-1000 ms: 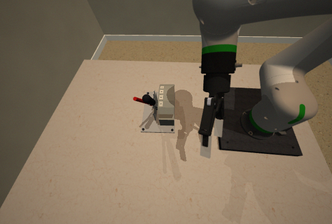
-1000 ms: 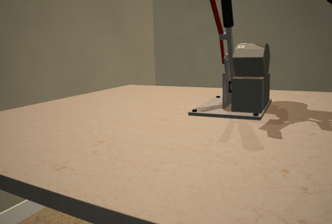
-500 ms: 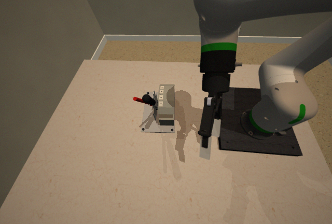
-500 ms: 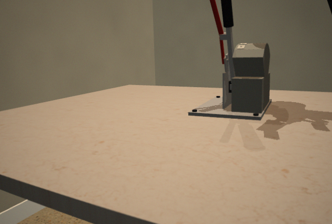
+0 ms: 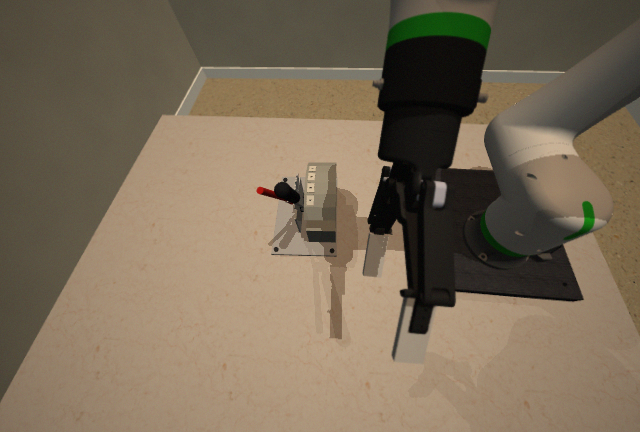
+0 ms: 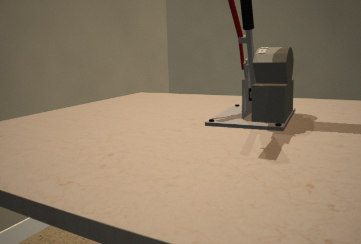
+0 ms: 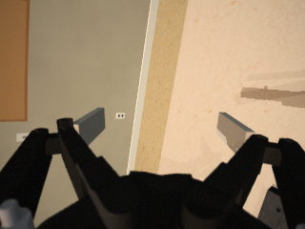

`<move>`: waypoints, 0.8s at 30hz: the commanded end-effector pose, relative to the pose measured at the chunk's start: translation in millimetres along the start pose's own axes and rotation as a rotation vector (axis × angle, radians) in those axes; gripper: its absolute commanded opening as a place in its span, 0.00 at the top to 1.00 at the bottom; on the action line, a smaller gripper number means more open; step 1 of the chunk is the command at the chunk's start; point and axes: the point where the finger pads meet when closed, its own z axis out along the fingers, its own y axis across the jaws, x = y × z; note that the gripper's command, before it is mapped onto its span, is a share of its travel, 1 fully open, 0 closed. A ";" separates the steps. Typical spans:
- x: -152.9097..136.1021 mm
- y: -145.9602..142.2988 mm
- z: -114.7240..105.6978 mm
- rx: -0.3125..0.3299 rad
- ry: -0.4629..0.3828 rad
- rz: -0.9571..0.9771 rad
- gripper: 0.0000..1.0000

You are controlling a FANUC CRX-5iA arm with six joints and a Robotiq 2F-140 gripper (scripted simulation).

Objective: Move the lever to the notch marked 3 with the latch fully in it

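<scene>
The hand [image 5: 395,293] hangs above the surface [image 5: 180,313] with its fingers spread wide and nothing between them, well to the right of the lever unit in the top view. The lever's black handle [image 6: 245,1] stands nearly upright, the red bar [image 6: 234,13] angled away from it, unsqueezed. The grey housing [image 6: 272,89] carries the number plates [image 5: 311,185] on top and sits on a bolted base plate [image 6: 230,120].

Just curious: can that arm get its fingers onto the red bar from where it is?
Probably yes. The open gripper holds nothing, though the grey housing and the black handle stand between it and the red bar, which sticks out beside the black handle.
</scene>
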 end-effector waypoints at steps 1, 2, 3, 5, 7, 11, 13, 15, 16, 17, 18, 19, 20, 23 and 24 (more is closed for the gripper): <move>23.4 -66.0 -12.7 0.022 0.055 -0.273 0.00; 27.7 -78.8 -15.2 0.026 0.066 -0.326 0.00; 28.0 -92.8 -18.9 0.035 0.079 -0.378 0.00; 30.8 -119.9 -25.6 0.049 0.103 -0.483 0.00; 31.9 -147.1 -33.1 0.065 0.129 -0.587 0.00; 29.9 -196.9 -49.1 0.092 0.177 -0.779 0.00; 41.7 -209.9 -56.7 0.051 0.159 -0.877 0.00; 51.3 -191.1 -56.8 -0.006 0.124 -0.961 0.00; 60.8 -172.2 -57.8 -0.050 0.087 -0.991 0.00; 60.8 -172.2 -57.8 -0.058 0.083 -1.005 0.00; 69.9 -153.5 -59.7 -0.106 0.040 -1.046 0.00; 78.6 -135.1 -62.4 -0.134 0.012 -1.066 0.00; 78.6 -135.1 -62.4 -0.155 -0.008 -1.089 0.00; 94.9 -99.8 -70.2 -0.240 -0.105 -1.164 0.00; 94.9 -99.8 -70.2 -0.241 -0.106 -1.164 0.00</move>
